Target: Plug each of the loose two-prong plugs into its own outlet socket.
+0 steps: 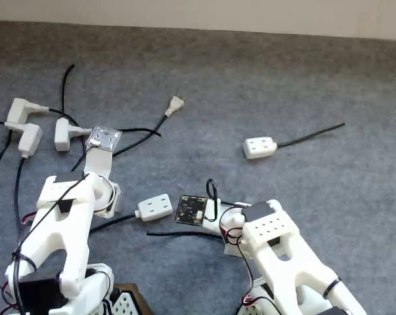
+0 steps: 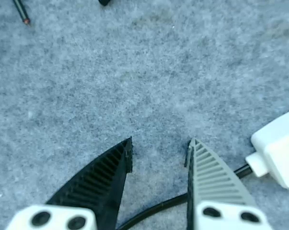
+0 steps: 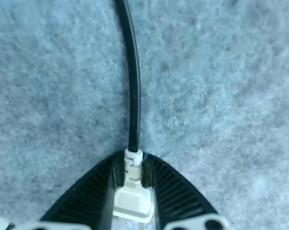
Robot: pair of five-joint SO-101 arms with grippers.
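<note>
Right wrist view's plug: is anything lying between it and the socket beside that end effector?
A small black circuit board does. The right end effector is shut on the plug, and in the high view the board separates it from the outlet socket.

Loose plug (image 1: 176,105), white with a black cord, lies at 11 o'clock, prongs toward 1. Held plug (image 3: 132,196), white, is pinched in the right gripper (image 3: 132,163). White near socket (image 1: 154,207) lies at 7, far socket (image 1: 260,147) at 2, left sockets (image 1: 30,139) at 9

Left gripper (image 2: 160,142) has fingers apart; right gripper (image 3: 133,160) pinches a plug (image 3: 133,201).
</note>
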